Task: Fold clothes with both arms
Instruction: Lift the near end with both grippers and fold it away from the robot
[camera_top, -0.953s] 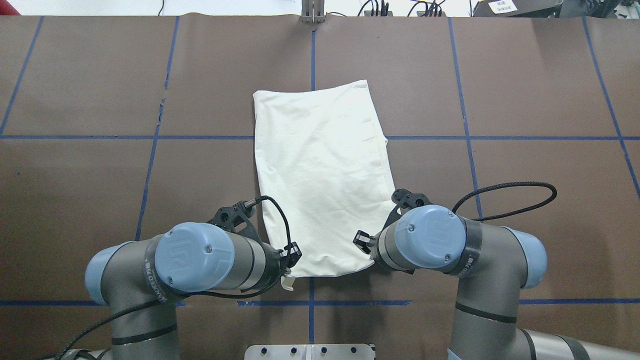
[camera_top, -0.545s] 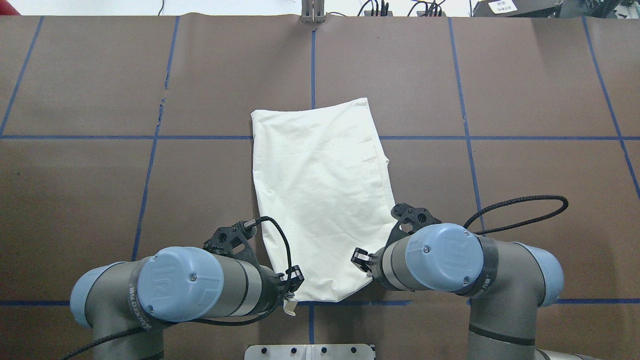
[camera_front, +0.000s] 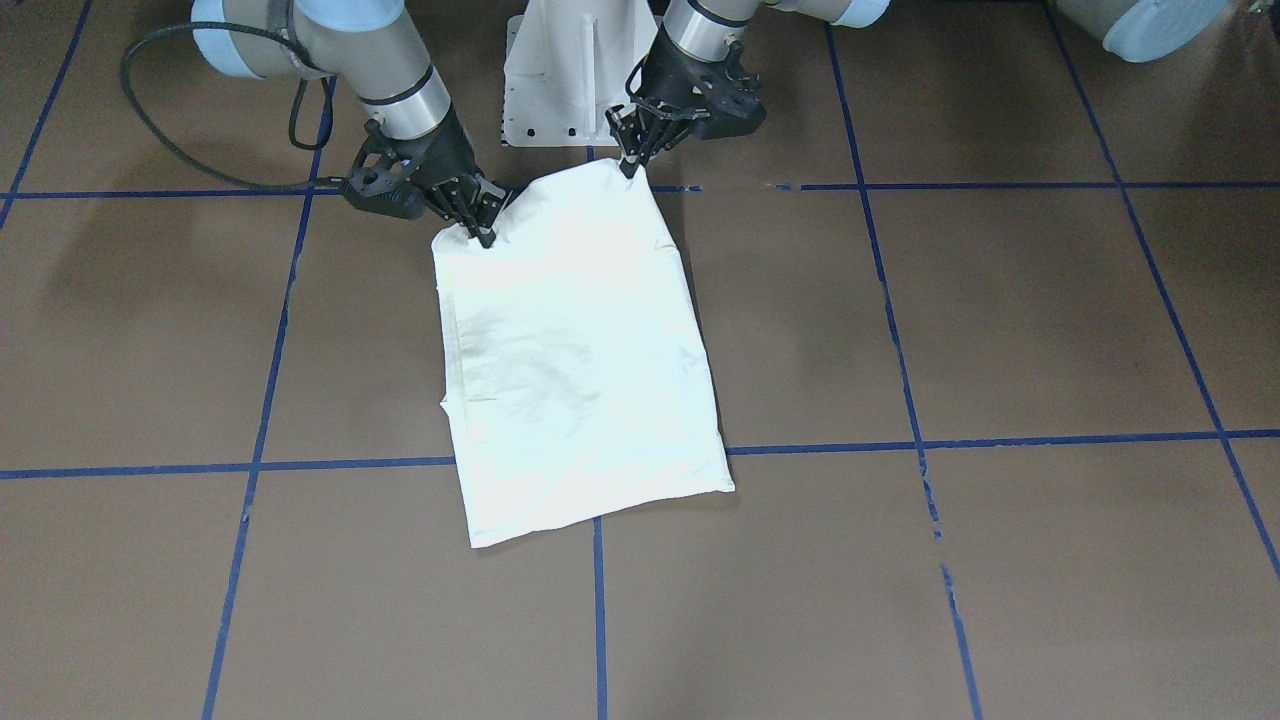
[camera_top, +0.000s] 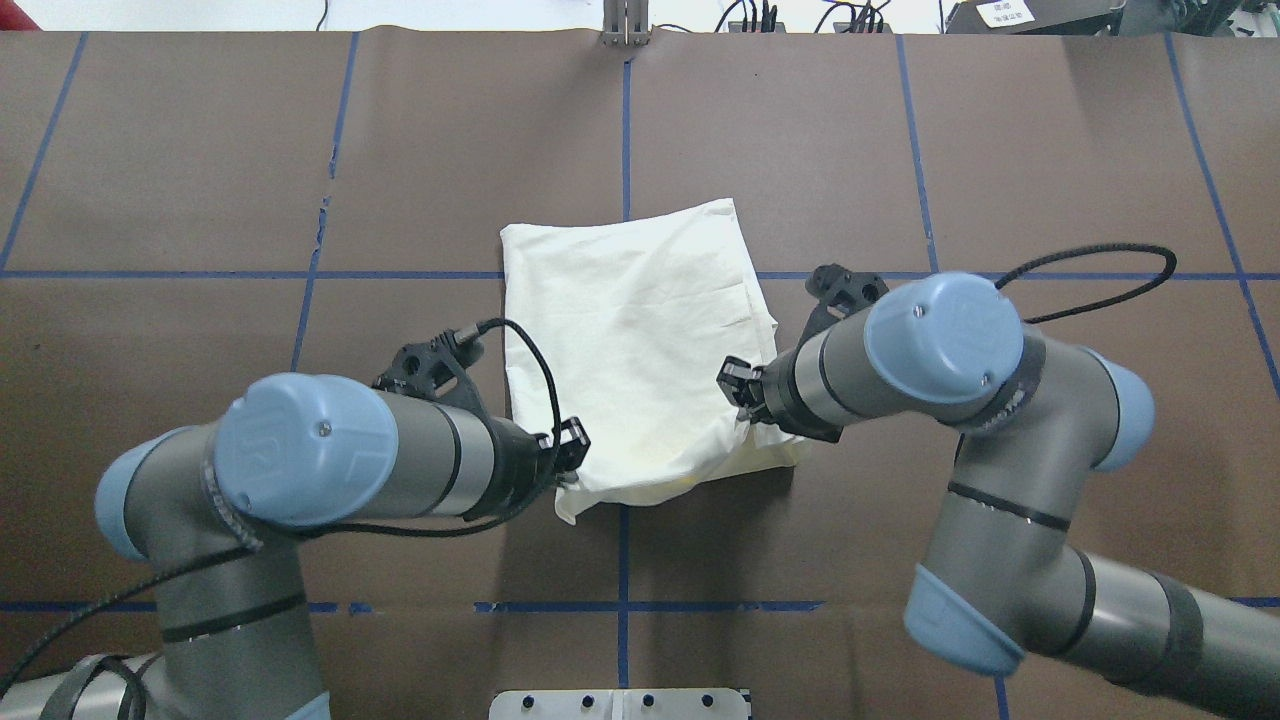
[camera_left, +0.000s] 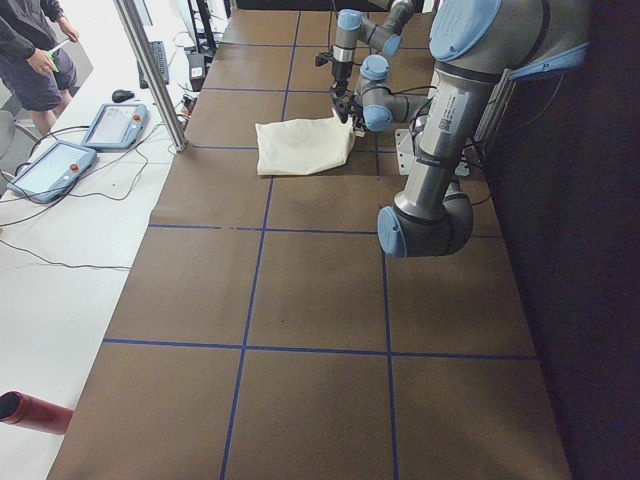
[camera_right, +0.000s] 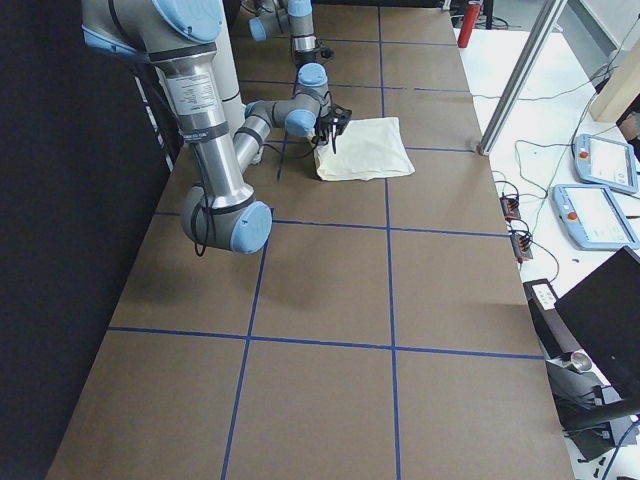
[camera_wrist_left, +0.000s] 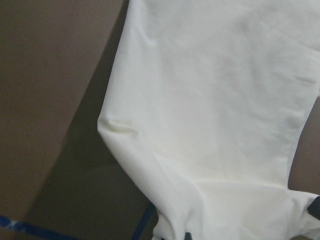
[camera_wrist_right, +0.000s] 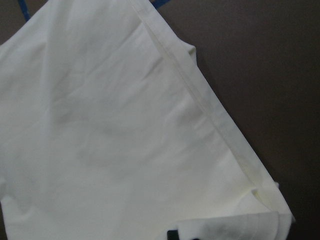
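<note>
The cream-white shirt (camera_top: 630, 330) lies plain side up, folded into a long rectangle on the brown table; it also shows in the front view (camera_front: 580, 370). My left gripper (camera_top: 565, 478) is shut on its near left corner, and my right gripper (camera_top: 745, 418) is shut on its near right corner. Both hold the near edge raised off the table, so the cloth sags between them. In the front view the left gripper (camera_front: 632, 165) is on the right and the right gripper (camera_front: 483, 235) on the left. Both wrist views are filled with cream cloth (camera_wrist_left: 210, 100) (camera_wrist_right: 125, 125). The print is hidden.
The white pedestal base (camera_top: 620, 703) stands at the near table edge between the arms. Blue tape lines (camera_top: 300, 275) grid the brown cover. A metal post (camera_left: 150, 70), control tablets (camera_left: 45, 170) and an operator (camera_left: 35, 50) are off the table's far side.
Both grippers first dragged the shirt toward the robot, then lifted its near edge and carried it away from the robot, over the shirt. The far edge now lies still.
</note>
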